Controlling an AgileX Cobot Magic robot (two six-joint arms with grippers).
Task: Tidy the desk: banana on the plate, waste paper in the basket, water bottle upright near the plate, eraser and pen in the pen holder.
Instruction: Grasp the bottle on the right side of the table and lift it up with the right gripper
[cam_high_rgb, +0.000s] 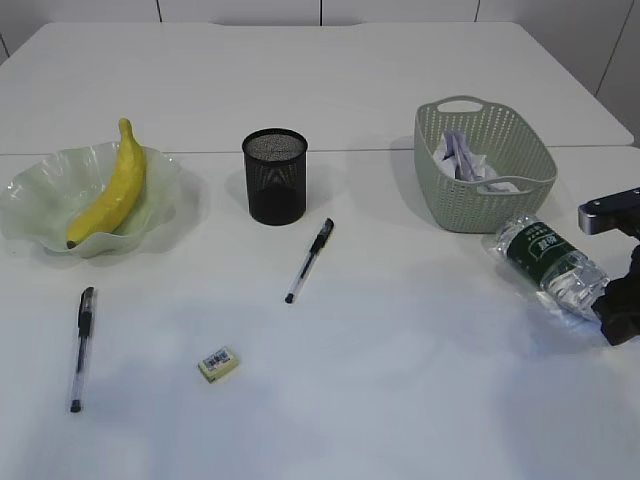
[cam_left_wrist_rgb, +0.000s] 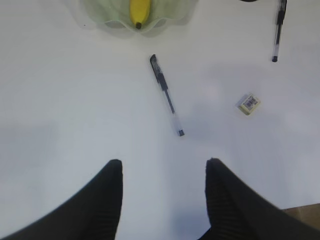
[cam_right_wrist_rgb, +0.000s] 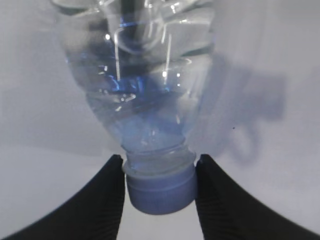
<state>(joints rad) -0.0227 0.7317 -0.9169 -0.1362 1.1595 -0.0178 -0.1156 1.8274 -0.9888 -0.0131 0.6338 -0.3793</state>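
At desk's right edge, right end effector (cam_right_wrist_rgb: 159, 182) half cropped, flanking water bottle (cam_high_rgb: 548, 265) cap

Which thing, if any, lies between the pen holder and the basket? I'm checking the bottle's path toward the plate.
Nothing: in the exterior view the desk is bare between the pen holder and the basket.

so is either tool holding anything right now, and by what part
The right tool has its fingers against both sides of the bottle at the cap end; a firm grip cannot be told. The left tool is open over bare desk, holding nothing.
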